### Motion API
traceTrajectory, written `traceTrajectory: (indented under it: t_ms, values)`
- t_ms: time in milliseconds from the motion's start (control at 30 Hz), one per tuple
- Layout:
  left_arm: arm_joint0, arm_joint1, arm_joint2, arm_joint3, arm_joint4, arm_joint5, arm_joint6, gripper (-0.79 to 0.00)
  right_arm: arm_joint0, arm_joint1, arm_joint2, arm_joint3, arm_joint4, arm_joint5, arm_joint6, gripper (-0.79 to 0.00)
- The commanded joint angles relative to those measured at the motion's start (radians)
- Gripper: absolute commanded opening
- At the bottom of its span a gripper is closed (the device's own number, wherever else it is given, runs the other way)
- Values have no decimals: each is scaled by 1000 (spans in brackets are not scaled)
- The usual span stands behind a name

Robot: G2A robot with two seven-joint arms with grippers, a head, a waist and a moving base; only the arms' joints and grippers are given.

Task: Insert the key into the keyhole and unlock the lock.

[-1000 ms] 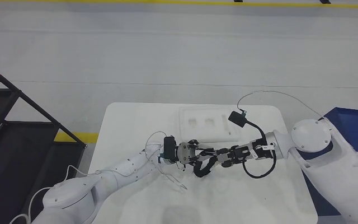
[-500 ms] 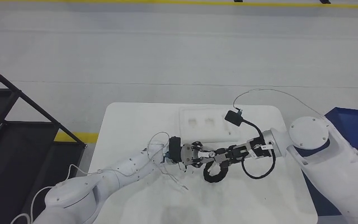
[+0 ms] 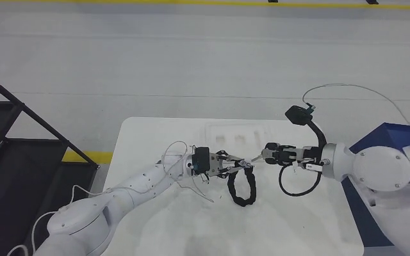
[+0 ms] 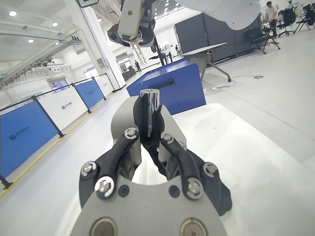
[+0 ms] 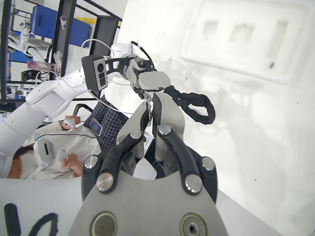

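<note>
Two end effectors meet above the counter (image 3: pixel 307 211); the left end effector (image 4: pixel 147 110) clamps the lock (image 4: pixel 150 99), keyhole (image 5: pixel 147 96) facing the right end effector (image 5: pixel 152 106); that one pinches the key (image 5: pixel 148 110), blade pointing lockward, just short of the lock.

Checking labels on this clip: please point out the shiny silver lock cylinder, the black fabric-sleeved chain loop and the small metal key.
shiny silver lock cylinder (image 4: pixel 150 104), left wrist view, polished side wall.
black fabric-sleeved chain loop (image 5: pixel 194 98), right wrist view, upper strand.
small metal key (image 4: pixel 137 51), left wrist view, toothed blade.
</note>
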Motion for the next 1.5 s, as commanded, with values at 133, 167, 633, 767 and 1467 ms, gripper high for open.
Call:
traceTrajectory:
  t_ms: [133,167,633,767,1467]
  values:
    - [36,17,-51,-73,-10,42,-79,-785,-34,6,22,-79,-54,98,-32,-785]
    - [36,17,-51,-73,-10,42,-79,-785,-34,6,22,-79,-54,98,-32,-785]
    - [68,23,-84,-145,-11,64,-192,-785,-61,11,37,-142,-110,179,-53,-785]
    - [91,31,-116,-226,-17,56,-266,-785,-68,20,41,-202,-202,277,-31,-785]
    - [176,48,-251,-367,15,23,-429,-785,9,66,-100,-202,-388,346,-91,-785]
